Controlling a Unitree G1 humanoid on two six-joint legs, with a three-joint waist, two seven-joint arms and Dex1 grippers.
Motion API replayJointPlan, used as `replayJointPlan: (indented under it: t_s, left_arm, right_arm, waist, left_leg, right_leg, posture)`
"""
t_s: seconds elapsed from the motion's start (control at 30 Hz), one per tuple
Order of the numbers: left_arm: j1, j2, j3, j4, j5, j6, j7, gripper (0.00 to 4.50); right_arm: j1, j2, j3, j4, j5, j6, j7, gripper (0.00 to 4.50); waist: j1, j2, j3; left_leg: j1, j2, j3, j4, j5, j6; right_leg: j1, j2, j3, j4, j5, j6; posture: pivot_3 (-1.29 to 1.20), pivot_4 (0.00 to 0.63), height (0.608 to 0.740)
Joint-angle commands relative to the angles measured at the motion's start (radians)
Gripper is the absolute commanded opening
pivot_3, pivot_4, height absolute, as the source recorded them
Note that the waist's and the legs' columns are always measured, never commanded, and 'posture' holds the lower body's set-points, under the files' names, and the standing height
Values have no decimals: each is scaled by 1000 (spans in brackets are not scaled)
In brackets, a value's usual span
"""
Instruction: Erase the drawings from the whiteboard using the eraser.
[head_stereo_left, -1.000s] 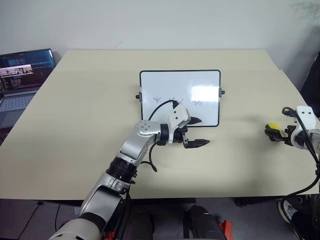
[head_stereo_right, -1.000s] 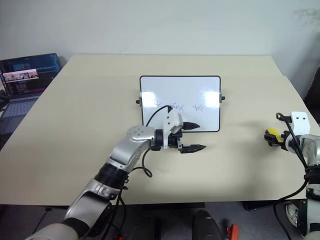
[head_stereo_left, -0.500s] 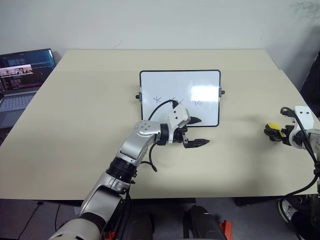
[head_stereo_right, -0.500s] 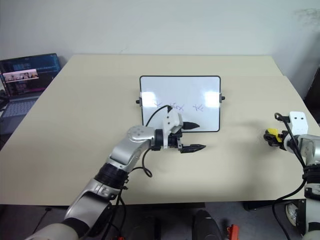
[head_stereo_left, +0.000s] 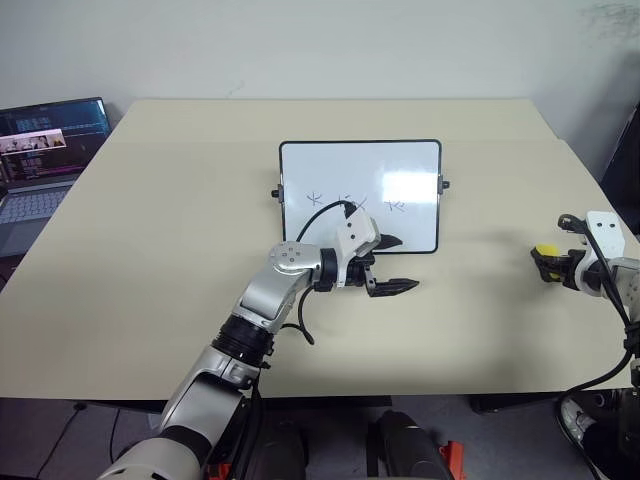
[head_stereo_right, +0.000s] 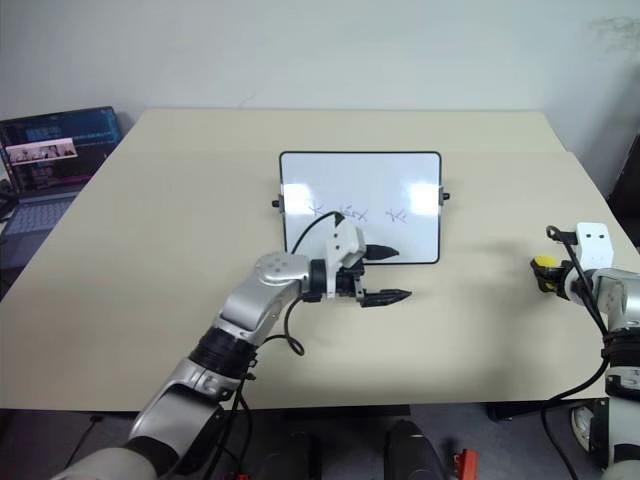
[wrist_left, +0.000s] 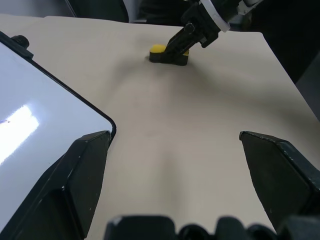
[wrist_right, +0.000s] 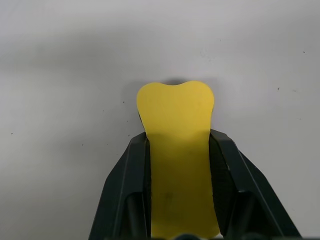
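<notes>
Far left edge of the head view, upper left: open laptop (head_stereo_left: 45, 150) with a lit screen, partly off the cream table (head_stereo_left: 150, 260)

Centre, slightly above the middle: whiteboard (head_stereo_left: 360, 165), white with a thin black frame and small black side knobs, standing on the tabletop; across its lower half, a row of three small dark drawings (head_stereo_left: 356, 202)

Just below the whiteboard's lower edge, centre of the frame: left gripper (head_stereo_left: 396, 264), reached in from the lower left on a silver arm, pointing toward the right side of the picture; black fingers spread wide apart, nothing between them, one fingertip over the board's lower right corner, the other over bare table; same wide spread visible in the left wrist view, with the board's rounded corner beside one finger

Far right, a little below mid-height, well apart from the whiteboard: right gripper (head_stereo_left: 553, 264) low on the tabletop, clenched on the eraser (head_stereo_left: 545, 252); bright yellow top of the eraser showing past the fingertips, resting on the table near its right edge; in the right wrist view, both black fingers (wrist_right: 125, 190) pressed against the two long sides of the yellow block, its rounded end sticking out beyond them
</notes>
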Motion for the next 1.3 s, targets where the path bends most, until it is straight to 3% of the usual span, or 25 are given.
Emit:
replayJointPlan:
  t_s: [0.03,0.23,0.37,0.5,0.67,0.8,1.0,1.3]
  left_arm:
    - [-8,-4,15,-42,-3,-15,-3,4500]
    - [-10,74,82,-130,-40,37,-6,4500]
    - [25,215,192,-198,-64,84,5,4500]
    - [86,359,285,-187,-52,84,12,4500]
    - [124,405,352,-134,-47,52,56,4500]
    - [149,358,372,-41,-9,-49,146,4500]
    - [189,283,354,-35,19,-123,214,4500]
    - [250,303,386,-95,4,-137,230,4500]
  right_arm:
    - [-17,-11,-16,-31,1,-12,4,1157]
    - [-25,-55,-17,-277,34,82,34,1155]
    - [-86,-35,-2,-524,90,198,23,1153]
    - [-206,48,86,-660,115,256,-3,1153]
    - [-318,204,237,-700,86,190,-29,1146]
    - [-413,454,399,-589,23,59,-86,1144]
    - [-517,657,625,-281,-179,-211,-131,1144]
    - [-650,784,635,272,-344,-567,-195,1144]
  waist:
    - [0,0,0]
    - [-4,1,0]
    - [-12,1,0]
    - [-18,1,0]
    - [-3,0,1]
    - [-5,0,1]
    - [-2,-1,1]
    - [-7,-1,1]
  left_leg:
    - [0,0,0,0,0,0]
    - [0,0,0,0,0,0]
    - [1,1,0,0,0,0]
    - [3,1,0,-1,0,0]
    - [2,1,-1,0,0,0]
    - [0,2,-2,-1,0,0]
    - [-3,1,-5,0,0,-1]
    - [-3,2,-8,-1,0,-1]
  right_leg:
    - [0,0,0,0,0,0]
    - [-1,0,0,1,0,0]
    - [-1,1,1,2,0,0]
    - [0,1,1,3,0,0]
    - [-1,0,-1,3,0,0]
    - [-2,1,-3,3,0,0]
    - [-4,-1,-7,3,0,-1]
    - [-5,-1,-12,5,0,-1]
  posture:
    - [0,150,740]
    - [0,150,740]
    - [0,150,740]
    - [0,150,740]
    - [0,150,740]
    - [0,150,740]
    - [0,150,740]
    - [0,150,740]
